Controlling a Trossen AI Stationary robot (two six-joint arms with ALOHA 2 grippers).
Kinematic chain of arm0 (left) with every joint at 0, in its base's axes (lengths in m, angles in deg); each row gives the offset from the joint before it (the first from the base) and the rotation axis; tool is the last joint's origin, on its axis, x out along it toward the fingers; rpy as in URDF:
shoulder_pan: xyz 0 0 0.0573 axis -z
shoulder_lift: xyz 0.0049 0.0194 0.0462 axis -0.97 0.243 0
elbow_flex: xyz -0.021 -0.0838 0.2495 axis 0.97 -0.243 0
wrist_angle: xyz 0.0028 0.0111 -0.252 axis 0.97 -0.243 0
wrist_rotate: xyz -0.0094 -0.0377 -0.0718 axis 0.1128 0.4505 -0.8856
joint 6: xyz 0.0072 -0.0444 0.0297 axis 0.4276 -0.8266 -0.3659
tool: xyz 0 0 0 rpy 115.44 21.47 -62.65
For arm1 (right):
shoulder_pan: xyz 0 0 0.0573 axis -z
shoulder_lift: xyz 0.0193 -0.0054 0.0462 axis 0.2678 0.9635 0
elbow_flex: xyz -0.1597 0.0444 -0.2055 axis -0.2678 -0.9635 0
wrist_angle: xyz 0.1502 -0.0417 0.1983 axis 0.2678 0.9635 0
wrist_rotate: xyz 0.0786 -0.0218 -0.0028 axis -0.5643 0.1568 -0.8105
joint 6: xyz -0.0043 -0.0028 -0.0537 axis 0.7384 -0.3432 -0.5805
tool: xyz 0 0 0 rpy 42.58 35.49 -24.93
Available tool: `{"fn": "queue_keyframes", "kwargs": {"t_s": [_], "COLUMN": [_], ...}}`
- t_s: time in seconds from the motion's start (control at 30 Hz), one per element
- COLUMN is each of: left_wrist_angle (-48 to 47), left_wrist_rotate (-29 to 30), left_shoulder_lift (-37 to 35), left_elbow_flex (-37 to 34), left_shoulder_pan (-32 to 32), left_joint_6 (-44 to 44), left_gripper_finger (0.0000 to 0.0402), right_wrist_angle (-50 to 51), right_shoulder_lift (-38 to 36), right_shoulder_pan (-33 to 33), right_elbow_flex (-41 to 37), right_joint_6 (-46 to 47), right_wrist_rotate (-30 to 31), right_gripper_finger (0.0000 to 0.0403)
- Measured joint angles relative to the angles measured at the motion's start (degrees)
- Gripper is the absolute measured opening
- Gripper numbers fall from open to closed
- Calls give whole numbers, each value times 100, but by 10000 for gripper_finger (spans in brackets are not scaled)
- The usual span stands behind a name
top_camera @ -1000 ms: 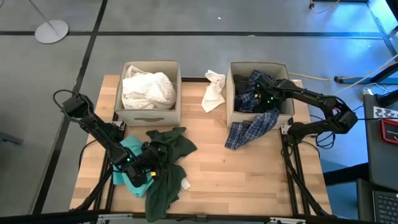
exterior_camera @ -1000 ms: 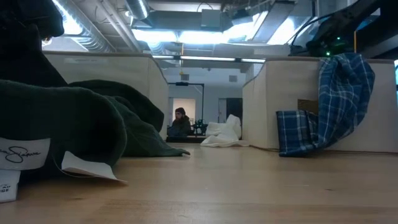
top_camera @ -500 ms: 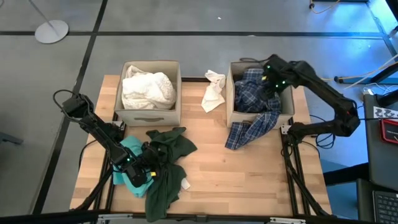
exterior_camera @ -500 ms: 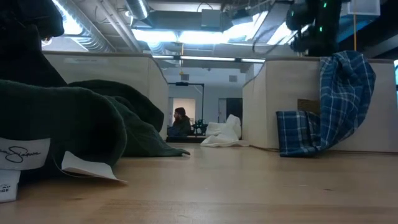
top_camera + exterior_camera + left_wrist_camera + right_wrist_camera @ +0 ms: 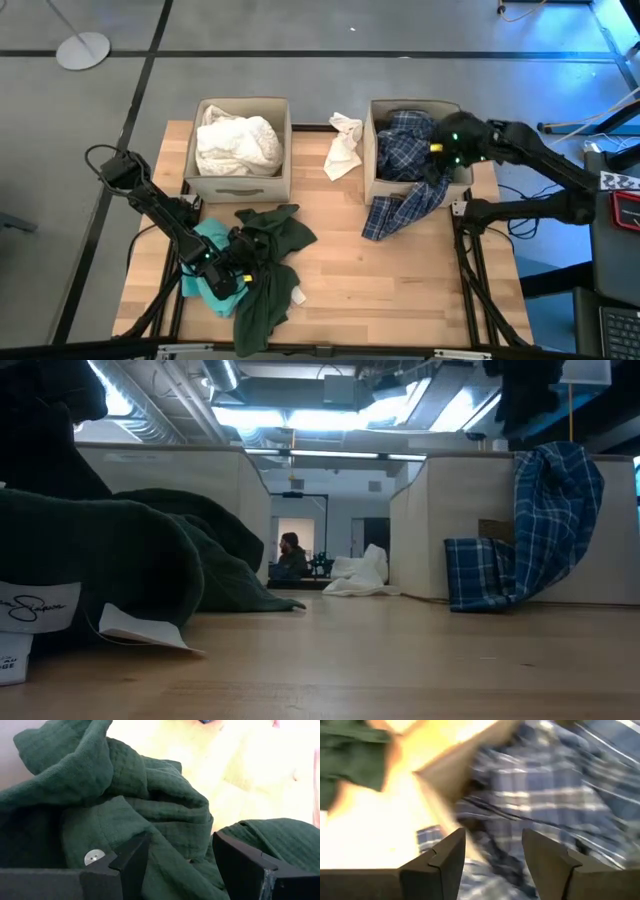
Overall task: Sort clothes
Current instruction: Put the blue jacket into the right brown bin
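Right hand over plaid shirt

You have two boxes at table back: left box w/ crumpled garment in it, right box w/ plaid shirt hanging over its front wall. Small cloth lies between them. Front-left, two garments are piled under left gripper.

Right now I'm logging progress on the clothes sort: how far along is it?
Partly done. White clothes fill the left box. The plaid shirt is in the right box but half drapes out; the open right hand hovers there. The open left hand sits at the green garment. The teal garment and white cloth remain.
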Motion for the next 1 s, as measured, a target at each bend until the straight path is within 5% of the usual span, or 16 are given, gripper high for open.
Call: {"fn": "queue_keyframes", "kwargs": {"t_s": [0.47,0.7,1.0], "left_wrist_angle": [-4,-4,-3], "left_wrist_rotate": [4,7,7], "left_shoulder_lift": [0,0,0], "left_elbow_flex": [0,0,-1], "left_shoulder_pan": [2,2,2], "left_joint_6": [39,37,70], "left_gripper_finger": [210,210,210], "right_wrist_angle": [-2400,-3318,-2132], "right_shoulder_lift": [288,980,1977], "right_shoulder_pan": [-3512,-3848,-3845], "right_elbow_flex": [-1208,-1967,-1987], "right_joint_6": [-483,-655,-665], "right_wrist_rotate": [890,1215,1007], "right_gripper_finger": [200,200,200]}}
